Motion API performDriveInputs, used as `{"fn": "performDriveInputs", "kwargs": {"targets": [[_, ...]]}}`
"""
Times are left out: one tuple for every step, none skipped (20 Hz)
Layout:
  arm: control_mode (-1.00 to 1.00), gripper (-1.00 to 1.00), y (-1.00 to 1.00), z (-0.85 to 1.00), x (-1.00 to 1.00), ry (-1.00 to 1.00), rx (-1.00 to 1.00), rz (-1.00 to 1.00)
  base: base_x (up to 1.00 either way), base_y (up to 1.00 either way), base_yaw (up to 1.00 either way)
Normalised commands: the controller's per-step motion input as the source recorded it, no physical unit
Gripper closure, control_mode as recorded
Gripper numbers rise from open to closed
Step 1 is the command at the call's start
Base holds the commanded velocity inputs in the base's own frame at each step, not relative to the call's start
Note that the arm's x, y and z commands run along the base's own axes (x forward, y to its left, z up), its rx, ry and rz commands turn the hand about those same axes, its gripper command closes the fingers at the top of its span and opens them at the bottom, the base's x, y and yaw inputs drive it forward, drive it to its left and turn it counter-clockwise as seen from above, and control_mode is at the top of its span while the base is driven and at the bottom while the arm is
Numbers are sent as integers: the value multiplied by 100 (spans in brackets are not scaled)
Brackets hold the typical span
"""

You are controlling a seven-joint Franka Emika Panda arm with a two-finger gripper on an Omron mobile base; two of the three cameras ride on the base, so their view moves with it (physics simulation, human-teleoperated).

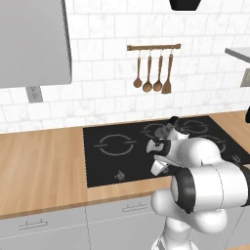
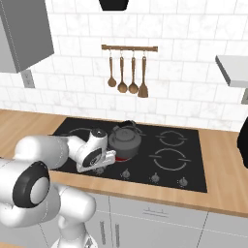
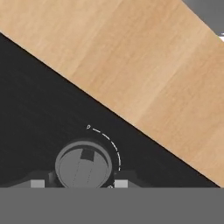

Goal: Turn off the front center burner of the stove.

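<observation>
The stove is a black glass cooktop set into a wooden counter. Its front center burner shows a red rim under a grey kettle. My gripper is down at the front row of knobs, at the second one from the left. In the hand view the round grey knob sits between my fingertips, which stand open around it. Its marker points toward the small zero at the end of the dial arc. In the left base view my gripper is partly hidden by my own arm.
Three more knobs run to the right along the stove's front edge. Wooden counter lies just in front of the knob. Wooden utensils hang on the tiled wall, and a range hood hangs above.
</observation>
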Motion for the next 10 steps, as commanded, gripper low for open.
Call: {"fn": "performDriveInputs", "kwargs": {"targets": [[-100,100,31,-12,-31,0,6,-47,0,0,0],[-100,100,26,-11,-32,0,5,-49,0,0,0],[-100,100,20,-9,-31,0,3,-51,0,0,0],[-100,100,18,-8,-29,0,1,-51,0,0,0],[-100,100,17,-9,-28,0,1,-52,0,0,0],[-100,100,15,-9,-26,1,0,-52,0,0,0],[-100,100,12,-9,-26,3,0,-53,0,0,0],[-100,100,13,-8,-21,6,0,-53,0,0,0],[-100,100,0,-8,-13,11,0,-41,0,0,0],[-100,100,0,-8,-12,10,0,-41,0,0,0]]}}
